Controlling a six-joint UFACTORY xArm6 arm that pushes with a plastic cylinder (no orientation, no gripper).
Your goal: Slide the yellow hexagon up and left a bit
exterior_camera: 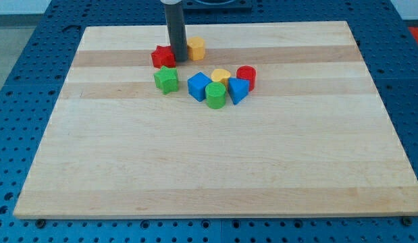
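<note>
The yellow hexagon (196, 48) sits near the view's top, just right of my rod. My tip (177, 61) rests on the board between the yellow hexagon and a red star (163, 57), close to both; I cannot tell whether it touches either.
A cluster lies below the tip: a green star (166, 79), a blue cube (198, 86), a green cylinder (216, 96), a yellow heart-like block (221, 75), a blue triangular block (238, 90) and a red cylinder (246, 76). The wooden board (209, 169) sits on a blue perforated table.
</note>
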